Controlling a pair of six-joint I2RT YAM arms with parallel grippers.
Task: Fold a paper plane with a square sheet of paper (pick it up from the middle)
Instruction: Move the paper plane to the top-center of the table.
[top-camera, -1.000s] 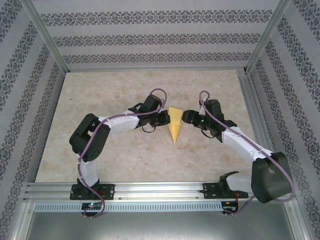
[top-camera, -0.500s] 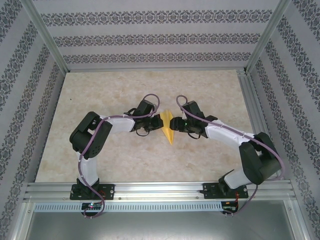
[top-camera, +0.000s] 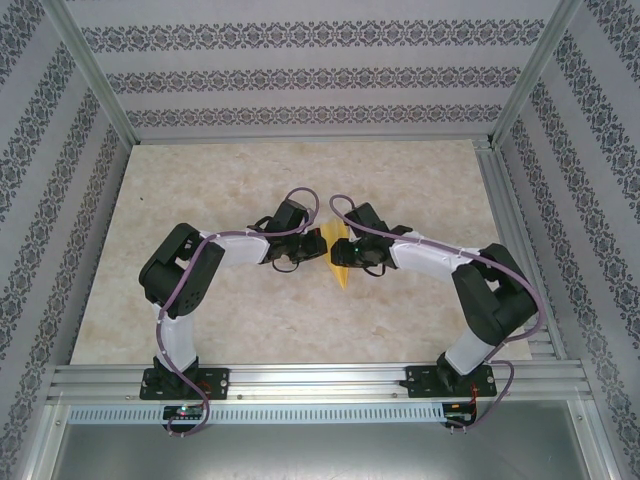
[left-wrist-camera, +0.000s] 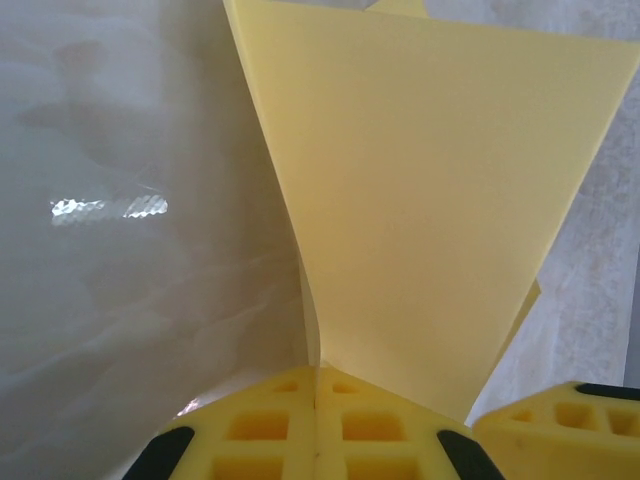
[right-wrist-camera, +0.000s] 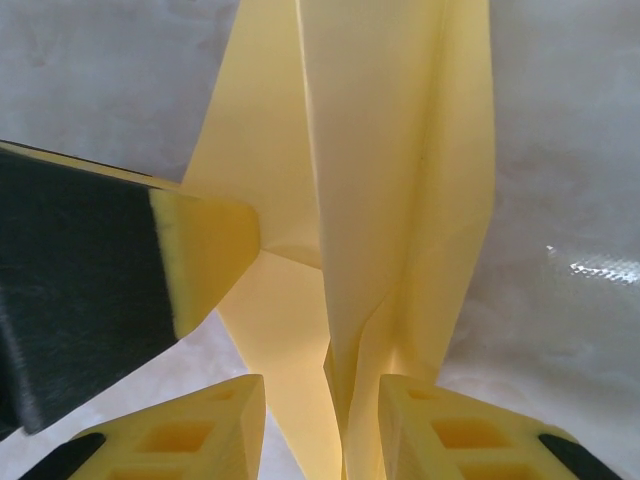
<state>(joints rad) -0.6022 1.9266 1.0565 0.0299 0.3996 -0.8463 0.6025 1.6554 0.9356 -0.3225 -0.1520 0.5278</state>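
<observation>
The square sheet of paper is now a yellow, narrow pointed paper plane (top-camera: 340, 268), standing on edge at the middle of the table with its tip toward the arms. My left gripper (top-camera: 321, 250) meets it from the left. In the left wrist view, that gripper (left-wrist-camera: 318, 372) is shut on the edge of a wing (left-wrist-camera: 430, 190). My right gripper (top-camera: 349, 251) reaches in from the right. In the right wrist view, it (right-wrist-camera: 320, 400) is open, its fingers straddling the folded layers (right-wrist-camera: 390, 200) with a gap on the left side.
The marble-patterned table (top-camera: 220, 180) is bounded by patterned walls and an aluminium frame (top-camera: 300, 380) at the near edge. The two grippers are almost touching. A left finger (right-wrist-camera: 205, 255) shows close in the right wrist view, and a right finger (left-wrist-camera: 560, 425) in the left wrist view.
The right arm has swung left up to the paper and its jaws have narrowed around it. The paper was already a narrow, pointed fold and has only shifted and come down slightly.
</observation>
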